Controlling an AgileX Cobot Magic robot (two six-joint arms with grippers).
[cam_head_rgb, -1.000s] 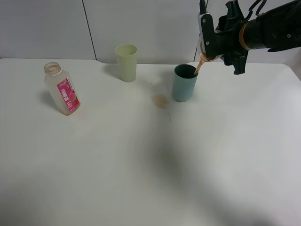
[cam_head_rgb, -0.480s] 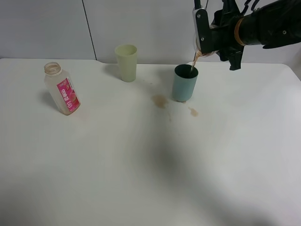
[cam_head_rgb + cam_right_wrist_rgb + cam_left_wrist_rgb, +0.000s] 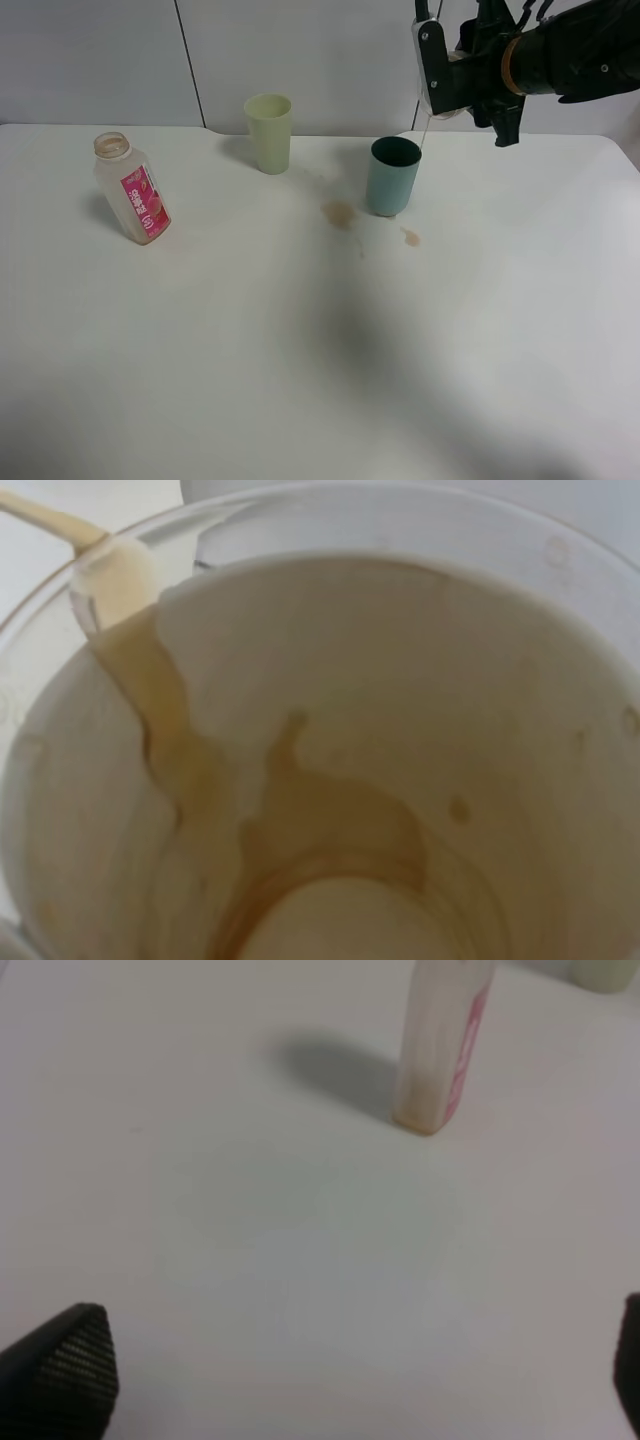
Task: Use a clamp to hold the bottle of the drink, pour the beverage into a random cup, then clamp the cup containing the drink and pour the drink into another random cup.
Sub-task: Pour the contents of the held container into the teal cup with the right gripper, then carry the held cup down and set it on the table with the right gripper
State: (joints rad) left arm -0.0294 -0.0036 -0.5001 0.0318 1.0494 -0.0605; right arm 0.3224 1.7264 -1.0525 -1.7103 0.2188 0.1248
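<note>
Exterior high view: my right gripper (image 3: 440, 85) is clamped on a white cup (image 3: 432, 75), held in the air above and just behind the teal cup (image 3: 391, 176). The white cup is tipped well over, long axis near horizontal, mouth toward the teal cup. A thin pale stream (image 3: 425, 130) runs from its lip down to the teal cup's rim.

Right wrist view: I look straight into the white cup (image 3: 340, 780). Brown residue streaks the inner wall, and the drink (image 3: 150, 680) trails to the pouring lip, where it leaves as a thin thread.

Two brown spills (image 3: 340, 214) lie on the table (image 3: 300, 350) beside the teal cup. The bottle (image 3: 130, 188) stands well away from my right jaws, upright, neck up, uncapped. The pale green cup (image 3: 269, 132) stands upright, between bottle and teal cup.

Left wrist view: left gripper (image 3: 330, 1380) jaws spread wide, holding nothing; the bottle's base (image 3: 432, 1080) sits ahead of them, apart.
</note>
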